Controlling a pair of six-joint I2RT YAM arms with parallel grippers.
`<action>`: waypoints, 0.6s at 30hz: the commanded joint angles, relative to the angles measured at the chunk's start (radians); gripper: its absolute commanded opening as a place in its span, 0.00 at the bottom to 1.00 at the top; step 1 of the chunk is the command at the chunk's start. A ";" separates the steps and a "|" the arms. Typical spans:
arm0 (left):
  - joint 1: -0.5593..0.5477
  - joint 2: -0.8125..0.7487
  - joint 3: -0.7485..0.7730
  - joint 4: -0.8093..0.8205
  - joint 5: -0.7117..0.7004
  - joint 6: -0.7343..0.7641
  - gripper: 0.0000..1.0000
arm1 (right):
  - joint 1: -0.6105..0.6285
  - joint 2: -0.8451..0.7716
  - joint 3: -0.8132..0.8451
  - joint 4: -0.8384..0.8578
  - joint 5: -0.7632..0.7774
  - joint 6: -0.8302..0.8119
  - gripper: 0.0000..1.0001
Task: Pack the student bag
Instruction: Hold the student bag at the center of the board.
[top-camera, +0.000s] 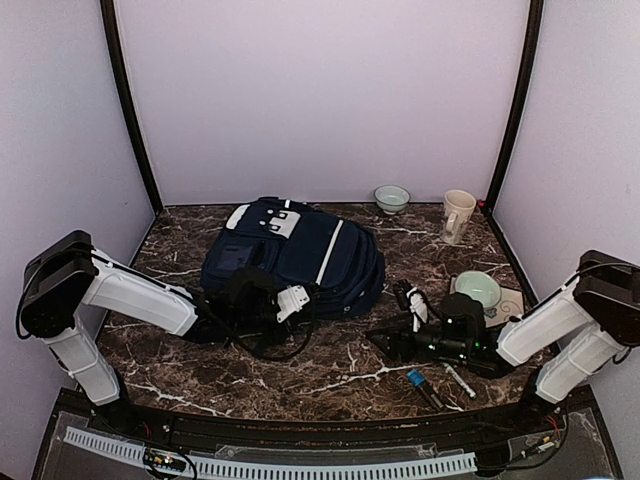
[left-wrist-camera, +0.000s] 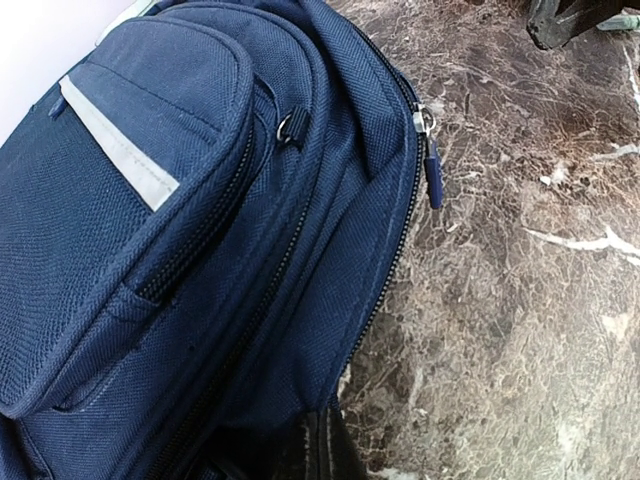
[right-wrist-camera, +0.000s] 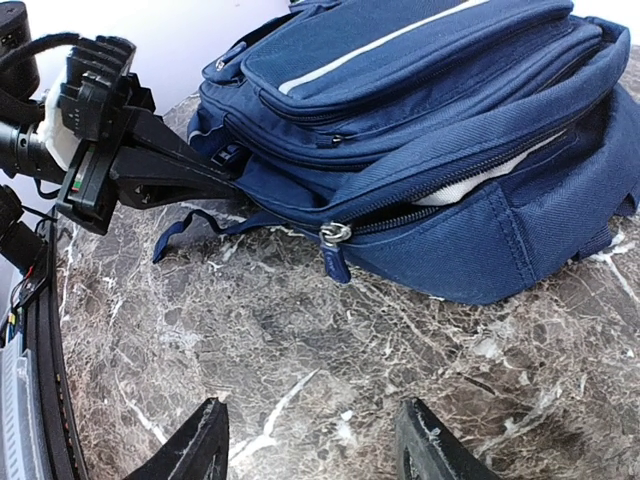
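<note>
From above, the student bag (top-camera: 295, 255) lies flat on the marble table (top-camera: 340, 375), slightly left of centre. It is navy fabric with a white stripe down its face, a grey-white patch at its 12 o'clock end and a front pocket. The left gripper (top-camera: 300, 298) sits at the bag's 6 o'clock edge, and the right gripper (top-camera: 378, 340) hangs at its 4 o'clock, apart from it. A pale green bowl (top-camera: 391, 197) stands at the bag's 1 o'clock, a cream mug (top-camera: 458, 215) at 2 o'clock and a second green bowl (top-camera: 478, 290) at 3 o'clock. In the left wrist view the bag fills the frame from 6 to 12 o'clock, showing coarse weave, a stitched pocket with a pale stripe and a blue zipper pull (left-wrist-camera: 433, 175) hanging at 1 o'clock over the marble. The jaws are pressed together, but I cannot tell whether they pinch fabric. In the right wrist view the main zip gapes a little over white lining (right-wrist-camera: 460, 190). The right gripper's fingers (right-wrist-camera: 195, 445) are spread at 7 and 5 o'clock, with only marble between them.
</note>
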 joint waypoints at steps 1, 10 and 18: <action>-0.015 -0.043 -0.001 0.069 0.063 -0.033 0.00 | 0.061 -0.015 -0.021 0.075 0.113 -0.011 0.58; -0.015 -0.022 0.005 0.091 0.062 -0.060 0.00 | 0.159 0.117 0.019 0.172 0.280 -0.066 0.58; -0.018 -0.022 0.008 0.094 0.108 -0.096 0.00 | 0.205 0.281 0.093 0.324 0.326 -0.037 0.56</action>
